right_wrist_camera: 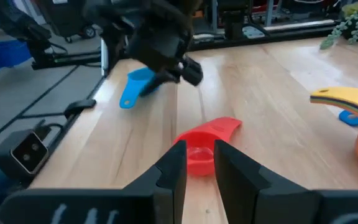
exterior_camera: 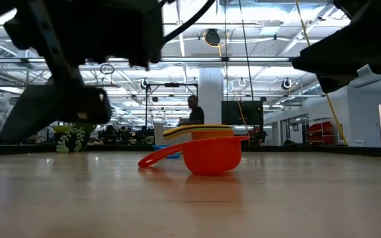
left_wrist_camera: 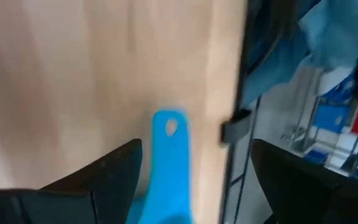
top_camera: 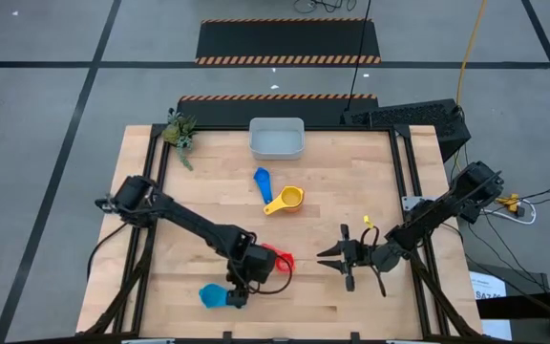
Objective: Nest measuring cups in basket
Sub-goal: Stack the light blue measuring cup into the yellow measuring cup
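Note:
The light blue measuring cup (top_camera: 213, 296) lies near the table's near edge. My left gripper (top_camera: 238, 288) hangs over it, open, one finger on each side of its handle (left_wrist_camera: 169, 155) without touching. The red cup (top_camera: 277, 258) rests upright on its base (exterior_camera: 207, 158). My right gripper (right_wrist_camera: 201, 165) is level to the right of it, fingers all but shut, short of the red cup (right_wrist_camera: 204, 149). A yellow-orange cup (top_camera: 286, 200) and a blue cup (top_camera: 263, 182) lie mid-table. The pale basket (top_camera: 276, 139) stands at the far edge.
A small green plant (top_camera: 179, 132) sits at the far left corner. A tiny yellow piece (top_camera: 367, 221) lies near the right arm. Black frame rails run along the table's sides (top_camera: 153, 191). The yellow-orange and blue cups lie between the basket and the red cup.

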You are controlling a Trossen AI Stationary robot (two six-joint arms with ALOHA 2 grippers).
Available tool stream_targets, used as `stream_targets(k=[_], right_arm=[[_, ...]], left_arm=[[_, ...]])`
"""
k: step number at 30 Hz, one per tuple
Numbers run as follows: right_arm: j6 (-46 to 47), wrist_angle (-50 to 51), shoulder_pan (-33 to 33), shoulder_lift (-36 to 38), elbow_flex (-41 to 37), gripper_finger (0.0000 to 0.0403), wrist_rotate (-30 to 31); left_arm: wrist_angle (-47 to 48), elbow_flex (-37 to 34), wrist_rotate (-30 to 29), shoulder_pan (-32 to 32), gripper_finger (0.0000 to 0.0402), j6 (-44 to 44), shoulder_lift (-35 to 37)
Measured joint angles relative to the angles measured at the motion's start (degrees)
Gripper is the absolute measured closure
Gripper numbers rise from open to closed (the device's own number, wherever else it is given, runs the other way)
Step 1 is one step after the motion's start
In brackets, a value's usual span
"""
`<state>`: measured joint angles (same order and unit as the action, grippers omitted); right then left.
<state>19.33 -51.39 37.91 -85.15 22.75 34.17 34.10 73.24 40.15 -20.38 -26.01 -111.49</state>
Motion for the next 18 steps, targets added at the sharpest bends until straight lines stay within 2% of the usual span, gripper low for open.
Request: stream_targets(k=[5, 18], right_arm=[[-0.19, -0.13, 0.04, 0.19, -0.01, 0.0327, -0.20], [-1.62, 0.69, 0.04, 0.19, -0.01, 0.0327, -1.29]], left_arm=[[0.32, -1.61, -1.86, 0.18, 0.0096, 3.10, -0.66], [-1.43, -2.37, -1.39, -1.35, 0.0097, 3.42, -1.57]])
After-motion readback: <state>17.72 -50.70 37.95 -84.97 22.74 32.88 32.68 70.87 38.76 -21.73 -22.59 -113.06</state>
